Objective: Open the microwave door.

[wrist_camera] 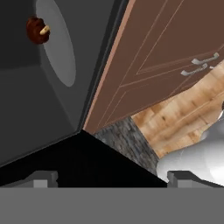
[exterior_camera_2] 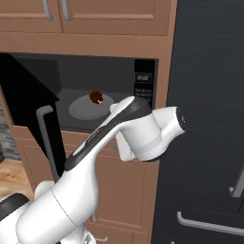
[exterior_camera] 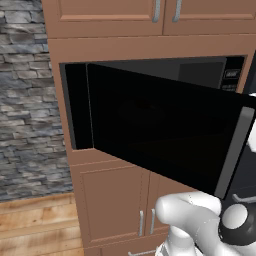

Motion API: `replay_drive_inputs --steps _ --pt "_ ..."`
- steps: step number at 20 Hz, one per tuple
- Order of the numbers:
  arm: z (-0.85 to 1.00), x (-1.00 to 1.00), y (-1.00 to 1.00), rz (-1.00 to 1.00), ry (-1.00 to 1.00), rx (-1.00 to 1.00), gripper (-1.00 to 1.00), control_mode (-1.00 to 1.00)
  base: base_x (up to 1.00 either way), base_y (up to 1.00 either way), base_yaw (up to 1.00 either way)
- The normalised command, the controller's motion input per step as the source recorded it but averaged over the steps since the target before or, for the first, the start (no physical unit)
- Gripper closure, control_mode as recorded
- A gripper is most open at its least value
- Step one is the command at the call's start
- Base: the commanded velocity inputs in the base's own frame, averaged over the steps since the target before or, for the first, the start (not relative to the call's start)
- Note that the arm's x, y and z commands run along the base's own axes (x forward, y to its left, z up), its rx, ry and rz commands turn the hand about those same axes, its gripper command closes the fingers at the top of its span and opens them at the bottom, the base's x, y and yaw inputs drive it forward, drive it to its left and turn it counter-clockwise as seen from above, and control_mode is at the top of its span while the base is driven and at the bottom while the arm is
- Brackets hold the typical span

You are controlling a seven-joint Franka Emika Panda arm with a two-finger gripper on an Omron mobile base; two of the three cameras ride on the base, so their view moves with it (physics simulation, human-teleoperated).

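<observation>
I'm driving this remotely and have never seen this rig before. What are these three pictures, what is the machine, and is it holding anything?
The machine is a white robot arm on a base that can drive, in a rendered kitchen. Two pictures come from cameras on the base, behind the arm on its left and right. The third comes from a camera on the hand, so it looks tilted.

Ahead is a black microwave built into brown cabinets. The microwave door is swung wide open, with its grey handle on the free edge. Inside, a small brown food item sits on the round plate.

In the hand picture, the end effector has its two fingertips spread wide apart with nothing between them, so it holds nothing. They sit close to the black door.
</observation>
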Motion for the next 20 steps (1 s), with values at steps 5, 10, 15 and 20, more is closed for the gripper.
replay_drive_inputs --steps 5,10,15,20 --pt "-0.07 0.02 0.39 0.00 0.17 0.09 -1.00 -1.00 0.00 0.00 0.00" --pt "-0.07 0.13 0.29 0.00 0.13 0.08 -1.00 -1.00 0.00 0.00 0.00" --pt "-0.01 0.27 0.08 0.00 0.12 0.06 -1.00 -1.00 0.00 0.00 0.00" --pt "0.00 0.12 0.00 0.00 0.11 0.07 -1.00 -1.00 0.00 0.00 0.00"
